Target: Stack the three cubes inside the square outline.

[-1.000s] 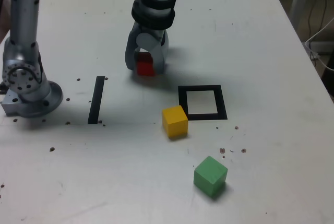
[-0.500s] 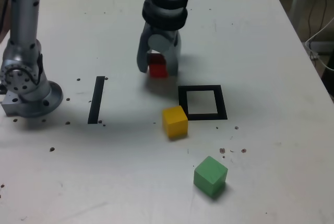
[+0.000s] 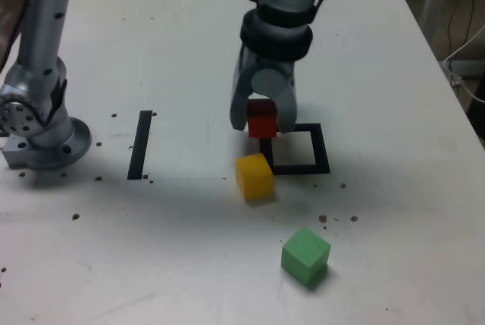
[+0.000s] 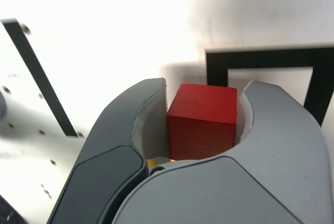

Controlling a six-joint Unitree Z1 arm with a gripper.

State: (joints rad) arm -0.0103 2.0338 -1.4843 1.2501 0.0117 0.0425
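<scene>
Overhead, the end effector (image 3: pixel 262 122) points down at the tabletop (image 3: pixel 379 75), its two grey jaws clamped on the red cube (image 3: pixel 262 120); the wrist view shows the red cube (image 4: pixel 202 120) pinched on two opposite faces. Red cube hangs above the far-left corner of the square outline (image 3: pixel 294 148) as the exterior view shows it, overlapping the black border there; whether it touches the surface I cannot tell. Square outline lies flat near the middle of the tabletop, white centre bare. In the wrist view the square outline (image 4: pixel 261 59) sits just beyond the red cube, only partly in frame. Yellow cube (image 3: pixel 253 176) rests on the tabletop just beside the outline's near-left corner, outside the border, very close to it. Green cube (image 3: pixel 305 254) sits nearer the front edge, well apart from the outline and from the yellow cube, turned slightly askew. Straight black strip (image 3: pixel 140 144) lies toward the exterior view's left, between the cubes and the arm's base (image 3: pixel 36 132), which stands by the left edge. Small dark specks are scattered over the surface.
</scene>
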